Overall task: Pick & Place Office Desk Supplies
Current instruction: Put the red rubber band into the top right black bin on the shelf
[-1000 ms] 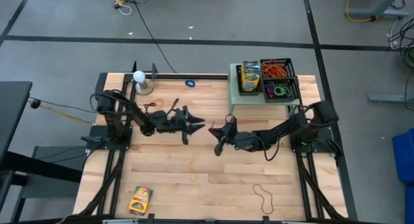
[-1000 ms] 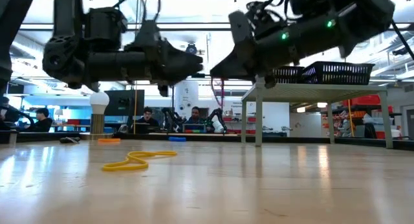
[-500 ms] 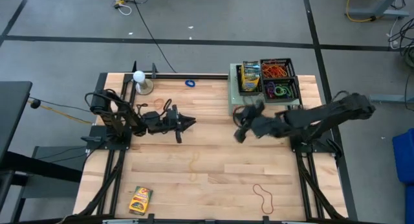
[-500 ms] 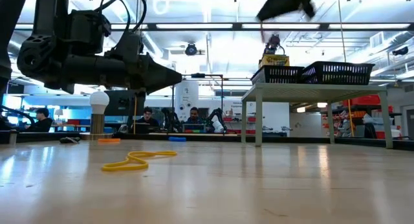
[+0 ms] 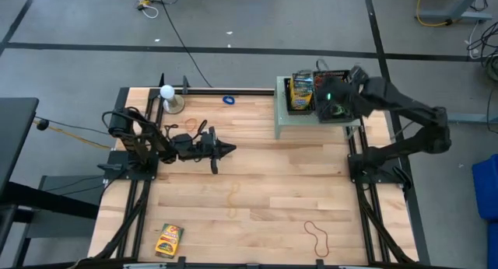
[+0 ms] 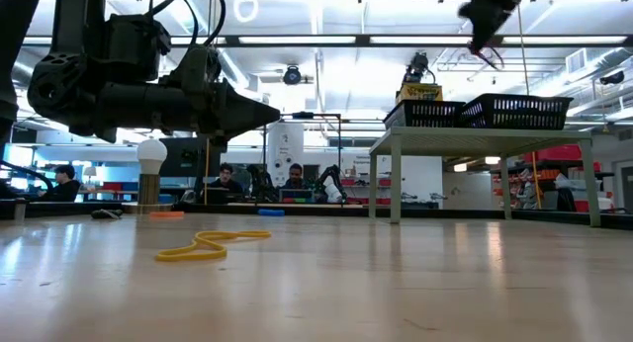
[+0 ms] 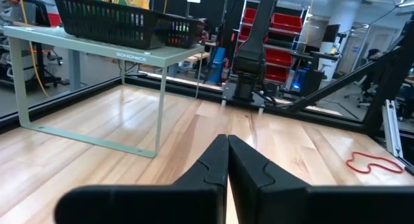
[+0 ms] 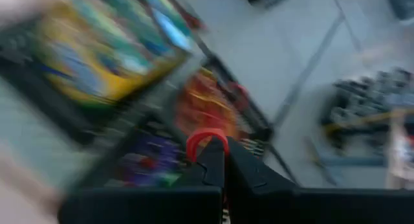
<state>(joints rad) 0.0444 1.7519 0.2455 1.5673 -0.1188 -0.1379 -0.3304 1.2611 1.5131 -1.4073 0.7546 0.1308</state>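
My right gripper (image 5: 327, 107) hangs above the black baskets (image 5: 334, 96) on the small green stand and is shut on a red rubber band (image 8: 207, 141). The baskets hold rubber bands and a crayon box (image 5: 301, 90). My left gripper (image 5: 231, 151) points level toward the table's right edge, left of centre; it is shut with nothing in it (image 7: 226, 140). Lying flat on the table are a yellow band (image 5: 233, 199), a tan band (image 5: 317, 238), a blue band (image 5: 228, 99), a red band (image 7: 374, 164) and another crayon box (image 5: 169, 239). My right gripper pinches the red rubber band between its two fingertips. A short loop of the band (image 8: 206, 137) stands out beyond the tips in the wrist view. The fingers slant down from above the baskets. The band is lifted clear of the baskets and the table.
A white ball on a small stand (image 5: 166, 90) sits at the far left corner. The green stand (image 5: 282, 121) takes up the far right of the table. Bare wood lies across the middle and near side. People sit in the room beyond the far edge (image 6: 226, 176).
My right gripper has risen from the table's middle and swung toward the far right, tipping downward, and now hangs over the baskets. My left gripper has shut its fingers and drawn back a little toward the table's left edge.
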